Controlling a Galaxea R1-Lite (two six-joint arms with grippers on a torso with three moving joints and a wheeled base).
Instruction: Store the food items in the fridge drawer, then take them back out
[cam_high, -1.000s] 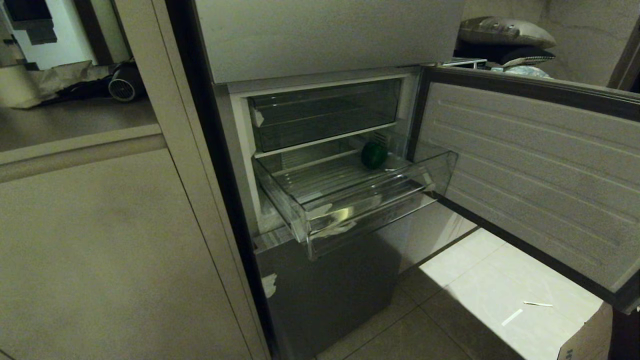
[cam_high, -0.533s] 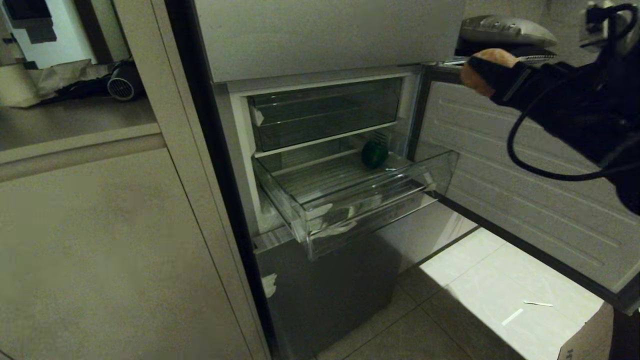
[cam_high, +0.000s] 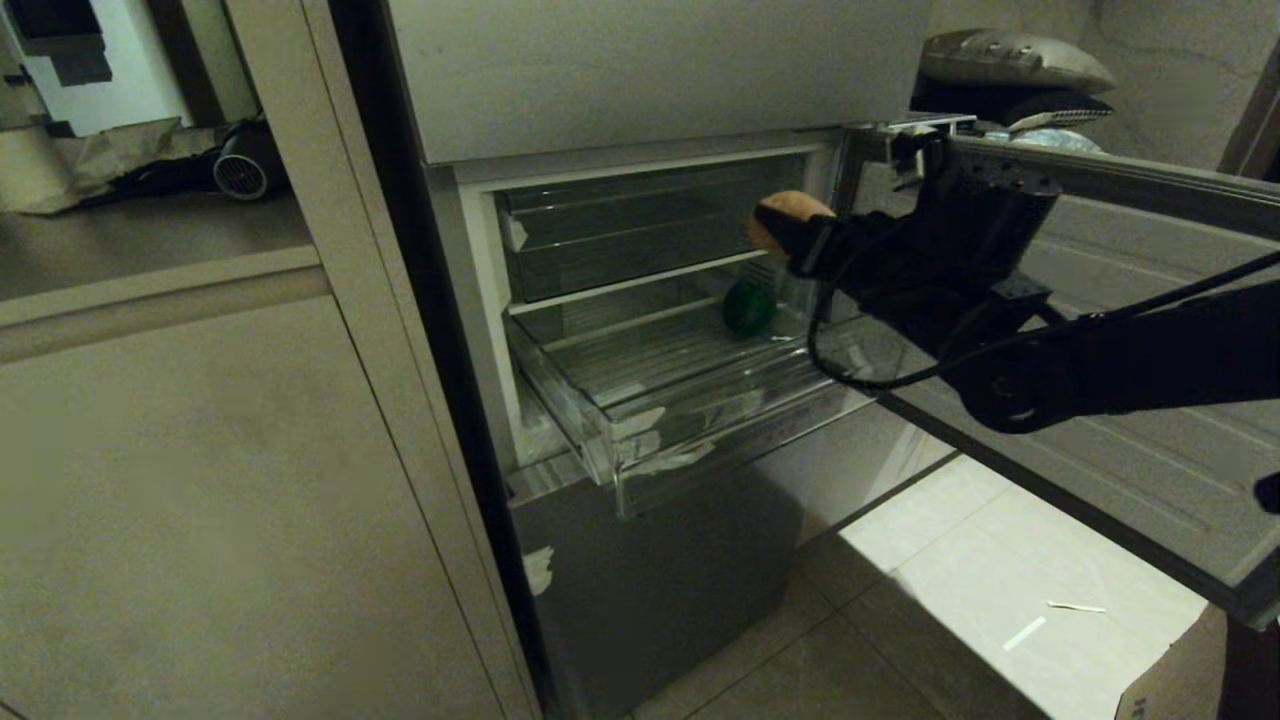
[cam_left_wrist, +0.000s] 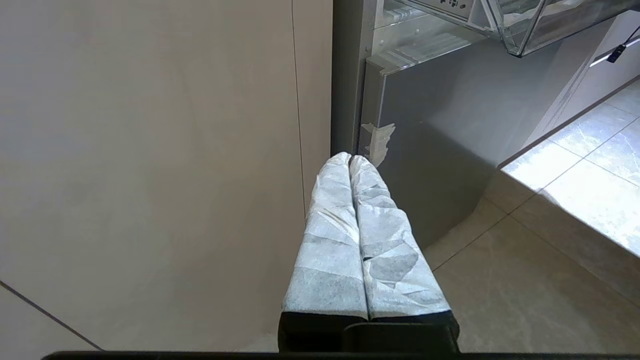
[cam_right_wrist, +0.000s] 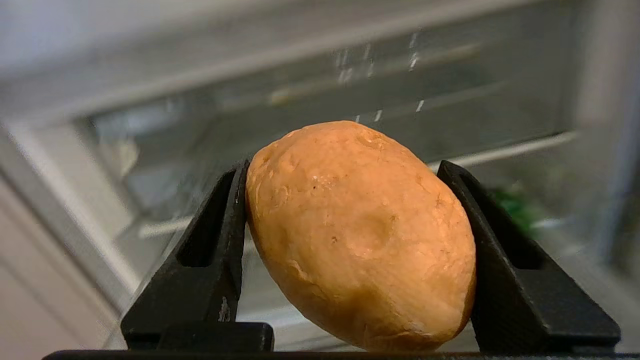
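My right gripper (cam_high: 790, 228) is shut on the tan-brown potato (cam_high: 785, 213), holding it in the air above the back right part of the pulled-out clear fridge drawer (cam_high: 640, 440). In the right wrist view the potato (cam_right_wrist: 360, 235) is pressed between both black fingers (cam_right_wrist: 220, 245). The dark green food item (cam_high: 748, 308) lies on the drawer's ribbed floor at the back right, below the gripper. My left gripper (cam_left_wrist: 350, 159) is shut and holds nothing, parked low by the fridge's lower door.
The open fridge door (cam_high: 1130, 400) stands to the right, behind my right arm. A smaller clear bin (cam_high: 640, 235) sits on the shelf above the drawer. A beige cabinet wall (cam_high: 200, 480) flanks the fridge on the left. A cardboard box (cam_high: 1170, 680) is at bottom right.
My right arm has come in from the upper right with the potato and moved left and down, from beside the door's top edge to above the drawer. The green item has stayed put.
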